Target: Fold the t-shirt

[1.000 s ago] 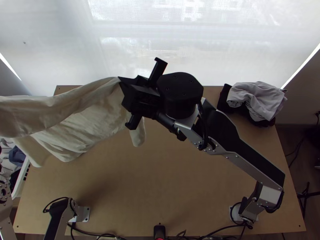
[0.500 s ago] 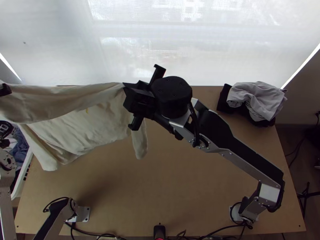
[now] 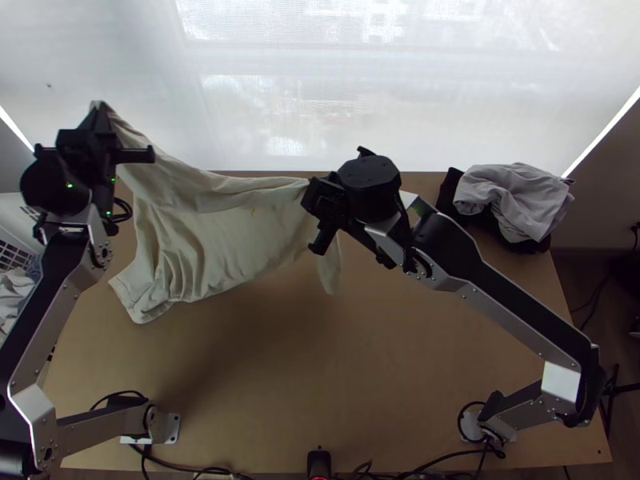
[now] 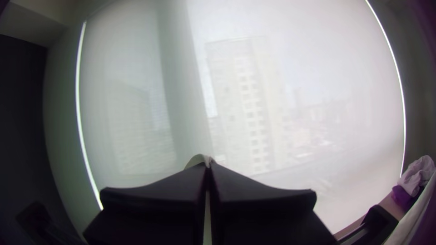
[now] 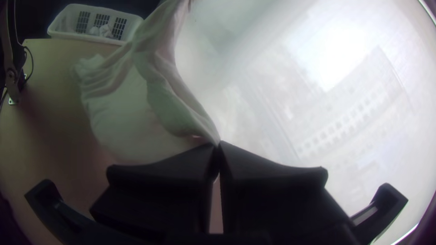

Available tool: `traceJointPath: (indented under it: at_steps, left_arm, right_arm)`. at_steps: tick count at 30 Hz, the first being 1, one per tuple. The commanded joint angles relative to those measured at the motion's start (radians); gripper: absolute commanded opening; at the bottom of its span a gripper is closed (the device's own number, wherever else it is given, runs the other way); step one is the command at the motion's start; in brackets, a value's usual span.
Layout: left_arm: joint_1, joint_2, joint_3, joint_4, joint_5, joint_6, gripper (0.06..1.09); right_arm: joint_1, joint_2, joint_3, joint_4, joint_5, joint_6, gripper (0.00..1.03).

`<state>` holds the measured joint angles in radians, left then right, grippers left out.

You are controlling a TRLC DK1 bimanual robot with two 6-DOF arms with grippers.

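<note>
T-shirt (image 3: 232,240) hung between left pincer (image 3: 98,110) and right pincer (image 3: 309,194).
Blind (image 3: 480,80) behind the tabletop (image 3: 360,376); clothes pile (image 3: 512,200) on the far right corner, basket (image 5: 86,37) of clothes just off the left side.

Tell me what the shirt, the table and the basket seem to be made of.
Shirt: soft matte cloth, perhaps cotton, by its limp folds.
Table: smooth wood or wood-look board, by its even light-brown surface.
Basket: probably stiff white plastic, by its slotted walls and defined rim.
</note>
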<state>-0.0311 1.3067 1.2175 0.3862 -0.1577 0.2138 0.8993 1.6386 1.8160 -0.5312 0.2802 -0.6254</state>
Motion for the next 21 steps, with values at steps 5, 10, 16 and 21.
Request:
traceJointPath:
  at_steps: [5, 10, 16, 21]
  left_arm:
    - [-0.204, 0.258, 0.145, 0.033, -0.019, 0.006, 0.09]
    - [-0.207, 0.321, 0.229, 0.033, -0.019, 0.035, 0.09]
    - [-0.181, 0.367, 0.353, 0.020, -0.022, 0.055, 0.09]
    - [-0.145, 0.358, 0.418, 0.011, -0.023, 0.084, 0.09]
  right_arm:
    - [-0.206, -0.086, -0.233, 0.039, -0.038, 0.047, 0.03]
    - [-0.295, -0.080, -0.274, 0.111, -0.053, 0.043, 0.03]
    - [-0.395, -0.033, -0.236, 0.197, -0.061, 0.030, 0.03]
    - [-0.413, 0.013, -0.126, 0.224, -0.061, 0.052, 0.03]
